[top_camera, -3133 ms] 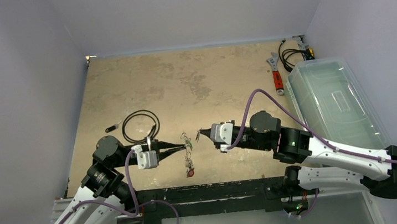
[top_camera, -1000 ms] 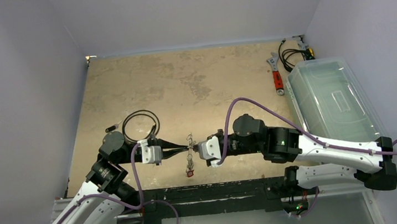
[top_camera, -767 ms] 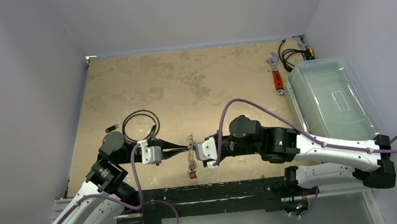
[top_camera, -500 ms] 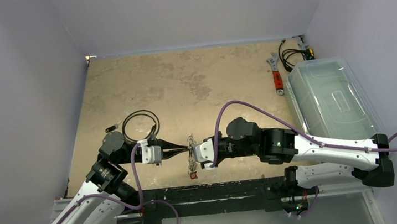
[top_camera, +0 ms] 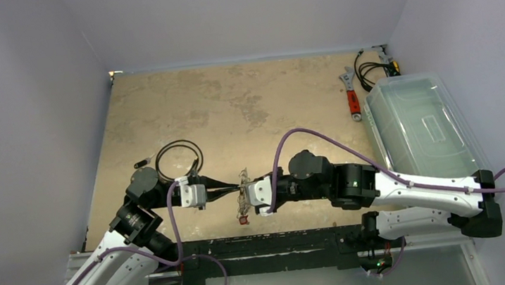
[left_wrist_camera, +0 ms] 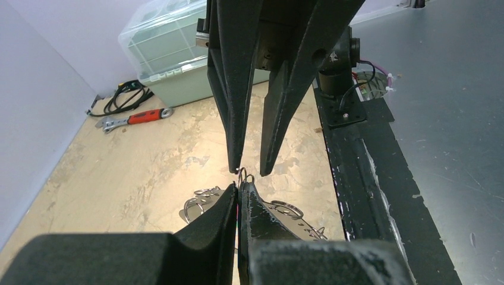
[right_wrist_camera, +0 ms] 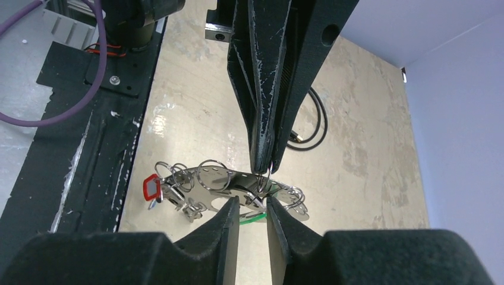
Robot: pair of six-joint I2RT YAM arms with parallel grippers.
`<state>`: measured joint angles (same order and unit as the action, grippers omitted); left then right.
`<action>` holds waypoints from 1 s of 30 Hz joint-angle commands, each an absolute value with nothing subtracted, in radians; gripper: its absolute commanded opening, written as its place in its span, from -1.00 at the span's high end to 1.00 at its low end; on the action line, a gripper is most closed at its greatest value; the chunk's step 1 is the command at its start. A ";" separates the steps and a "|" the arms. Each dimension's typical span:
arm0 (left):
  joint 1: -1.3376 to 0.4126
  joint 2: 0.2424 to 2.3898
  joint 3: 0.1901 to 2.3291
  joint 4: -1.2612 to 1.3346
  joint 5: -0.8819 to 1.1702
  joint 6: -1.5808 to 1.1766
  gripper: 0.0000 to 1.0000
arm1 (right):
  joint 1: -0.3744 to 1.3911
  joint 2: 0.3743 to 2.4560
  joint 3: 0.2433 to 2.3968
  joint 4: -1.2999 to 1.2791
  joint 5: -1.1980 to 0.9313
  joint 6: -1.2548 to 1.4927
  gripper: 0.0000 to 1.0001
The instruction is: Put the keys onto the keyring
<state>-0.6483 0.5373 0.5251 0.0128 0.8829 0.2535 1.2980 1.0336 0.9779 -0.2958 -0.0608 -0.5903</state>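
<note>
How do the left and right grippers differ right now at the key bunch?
The left gripper is shut, fingers pressed together; the right gripper is open, with a clear gap between its fingers. The left gripper pinches a small wire loop at its tips; the right gripper holds nothing that shows. Shared: both are dark and tapered, meeting tip to tip above the key bunch.

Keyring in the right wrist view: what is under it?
A green tag shows just below the keyring, between the fingers of the right end effector, with table beyond. Those fingers cover whatever else hangs beneath its near edge.
</note>
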 commanded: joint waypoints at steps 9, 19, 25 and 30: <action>-0.647 0.520 0.536 0.069 0.880 0.251 1.00 | 1.305 0.962 0.956 -0.180 -0.012 -0.524 0.38; -0.647 0.512 0.534 0.067 0.879 0.250 1.00 | 1.305 1.016 0.925 -0.106 0.002 -0.486 0.37; -0.647 0.509 0.534 0.069 0.879 0.250 1.00 | 1.305 1.024 0.930 -0.099 -0.030 -0.483 0.45; -0.647 0.508 0.534 0.069 0.879 0.251 1.00 | 1.304 1.036 0.933 -0.099 -0.037 -0.475 0.80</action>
<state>-0.6483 0.5175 0.5251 0.0132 0.8818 0.2535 1.3018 1.0279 0.9276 -0.1432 -0.0200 -0.4934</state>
